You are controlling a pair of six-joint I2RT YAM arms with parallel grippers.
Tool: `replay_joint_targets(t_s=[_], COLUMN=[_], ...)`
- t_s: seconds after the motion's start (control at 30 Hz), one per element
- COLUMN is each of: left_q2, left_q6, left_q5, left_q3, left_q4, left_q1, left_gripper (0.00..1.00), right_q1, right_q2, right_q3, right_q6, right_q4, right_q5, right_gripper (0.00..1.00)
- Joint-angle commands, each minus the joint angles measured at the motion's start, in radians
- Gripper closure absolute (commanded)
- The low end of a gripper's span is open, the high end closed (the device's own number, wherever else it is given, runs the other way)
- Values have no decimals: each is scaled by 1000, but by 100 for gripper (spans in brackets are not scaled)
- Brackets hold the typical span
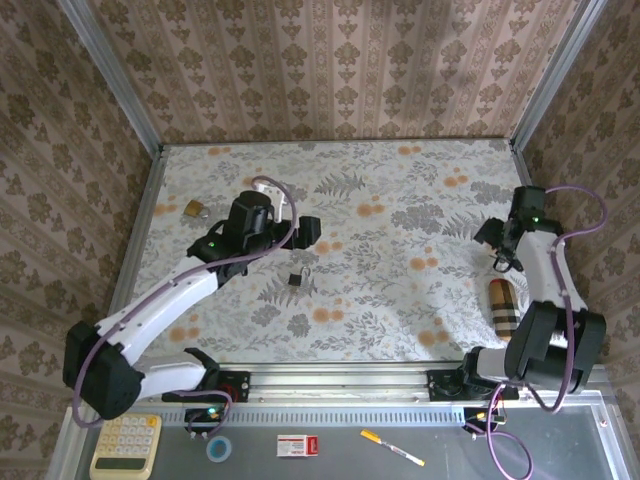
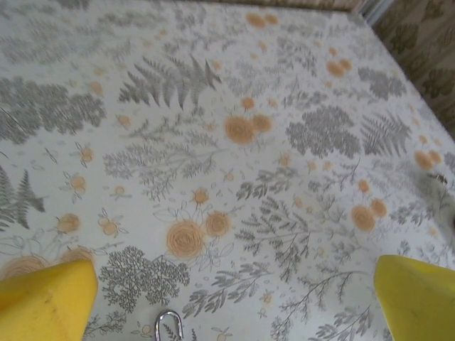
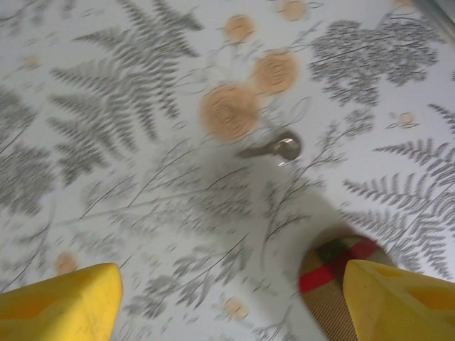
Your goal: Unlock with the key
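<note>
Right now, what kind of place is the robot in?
Probably a robot test booth, not a real room: robot arms bolted to a metal rail, wallpaper panels held in a metal frame, and a flowery tablecloth.

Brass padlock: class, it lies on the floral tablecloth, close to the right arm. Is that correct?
Not quite. The brass padlock lies on the floral tablecloth close to the left arm, not the right one, as the top external view shows.
</note>
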Motion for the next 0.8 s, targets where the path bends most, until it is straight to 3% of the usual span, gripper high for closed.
replay_joint_targets(t_s=[0.0, 0.2, 0.3, 0.77], left_q2=[56, 110, 136, 182], left_q6=[26, 25, 51, 44], left_q5=[135, 212, 244, 296], left_q3=[-46, -111, -122, -132], left_q4=[81, 209, 237, 255], left_q1=[38, 70, 71, 109], left_gripper=[0, 0, 0, 1], right_q1=[-37, -80, -81, -81], right_q2=[78, 171, 249, 371], right_q3=[40, 45, 93, 96], right_q6=[-41, -85, -118, -116], right_q4=[42, 127, 95, 58], right_q5=[36, -15, -52, 57], right_gripper=[21, 30, 41, 63])
